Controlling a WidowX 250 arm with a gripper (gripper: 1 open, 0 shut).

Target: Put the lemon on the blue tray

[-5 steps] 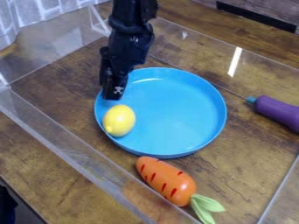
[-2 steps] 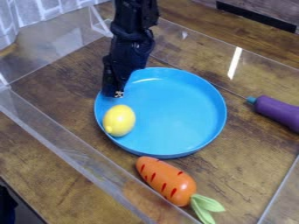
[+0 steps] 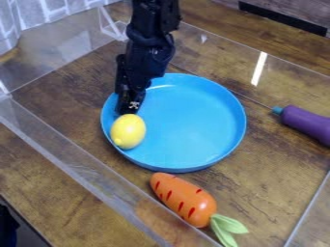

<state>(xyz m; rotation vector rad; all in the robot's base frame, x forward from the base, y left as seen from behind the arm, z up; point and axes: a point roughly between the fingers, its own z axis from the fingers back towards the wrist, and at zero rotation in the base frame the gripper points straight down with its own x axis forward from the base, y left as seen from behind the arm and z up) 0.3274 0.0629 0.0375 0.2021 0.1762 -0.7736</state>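
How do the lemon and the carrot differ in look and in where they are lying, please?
The lemon is plain yellow and egg-shaped; the carrot is orange, longer, with green leaves at one end. The lemon is the smaller of the two. The lemon lies on the blue tray, near its left rim; the carrot lies off it on the wooden table. Both look like smooth toy food, and neither is held.

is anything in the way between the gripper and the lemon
Nothing visible. The gripper hangs just above and behind the lemon, with nothing between them. The lemon already lies on the tray by its left rim; the carrot lies off to the side.
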